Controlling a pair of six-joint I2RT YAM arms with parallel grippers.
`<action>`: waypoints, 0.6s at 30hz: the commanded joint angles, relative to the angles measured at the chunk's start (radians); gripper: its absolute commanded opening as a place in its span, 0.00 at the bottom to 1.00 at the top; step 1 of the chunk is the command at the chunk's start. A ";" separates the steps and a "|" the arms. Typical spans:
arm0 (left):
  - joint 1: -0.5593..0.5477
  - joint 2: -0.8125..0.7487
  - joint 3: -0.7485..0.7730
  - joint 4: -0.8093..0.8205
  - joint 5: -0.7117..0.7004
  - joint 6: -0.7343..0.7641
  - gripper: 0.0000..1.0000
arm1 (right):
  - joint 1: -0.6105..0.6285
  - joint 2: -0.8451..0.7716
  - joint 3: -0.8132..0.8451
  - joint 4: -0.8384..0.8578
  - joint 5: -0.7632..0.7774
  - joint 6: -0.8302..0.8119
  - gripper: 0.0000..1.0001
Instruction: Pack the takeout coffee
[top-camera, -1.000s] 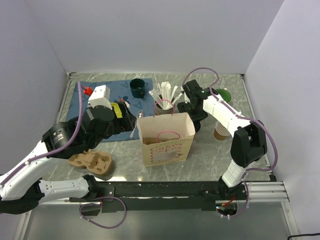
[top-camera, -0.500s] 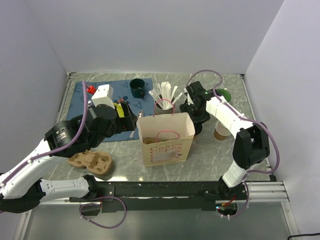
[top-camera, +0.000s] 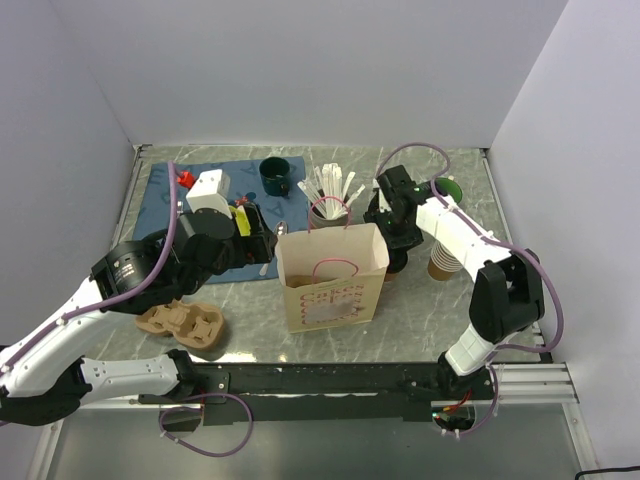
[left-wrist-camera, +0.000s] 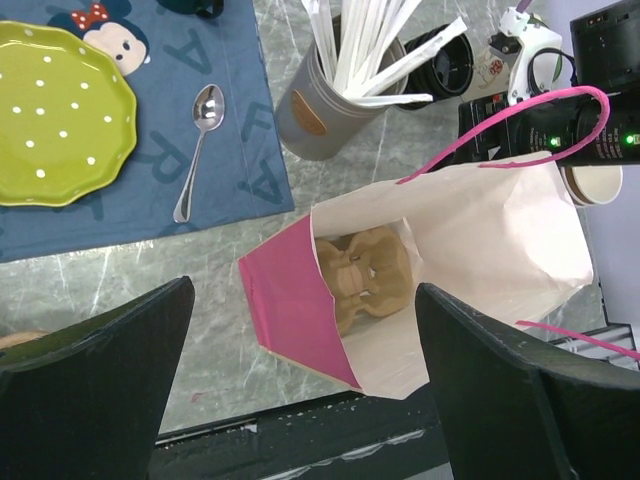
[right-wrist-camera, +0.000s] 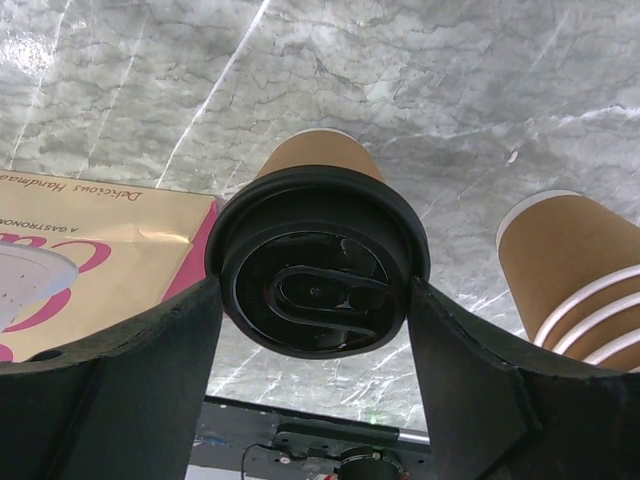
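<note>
Across the marble table (top-camera: 430, 310), the biggest thing is the paper bag (top-camera: 330, 285), standing open-mouthed at the middle with a cardboard cup carrier (left-wrist-camera: 362, 275) lying in its bottom. Over it hangs the left arm (top-camera: 130, 275), its left gripper (left-wrist-camera: 303, 290) spread as wide as it goes and holding nothing (it looks down at a slant into the bag). Just beside the bag's far right corner, the right arm (top-camera: 460, 235) reaches out over the table and bends at the wrist to point down. Under that wrist stands the takeout coffee (right-wrist-camera: 320, 150), upright, its long axis running straight up into the right gripper (right-wrist-camera: 312, 300); this arm is plainly the nearer one. Its jaws sit wide, one on each side of the black lid (right-wrist-camera: 318, 270), so close to the rim that I can't tell whether they are pinching it or only flanking it. From here, I'd judge, the move is a lift and a short carry leftward over the bag's edge.
</note>
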 joint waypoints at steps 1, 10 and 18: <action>0.005 -0.006 0.020 0.024 0.035 -0.024 0.99 | -0.011 -0.061 -0.005 -0.004 0.017 0.018 0.73; 0.005 0.038 0.031 -0.069 0.049 -0.149 0.94 | -0.013 -0.065 0.050 -0.050 0.025 0.029 0.70; 0.005 0.083 0.014 -0.105 0.080 -0.281 0.86 | -0.014 -0.099 0.289 -0.249 0.092 0.043 0.68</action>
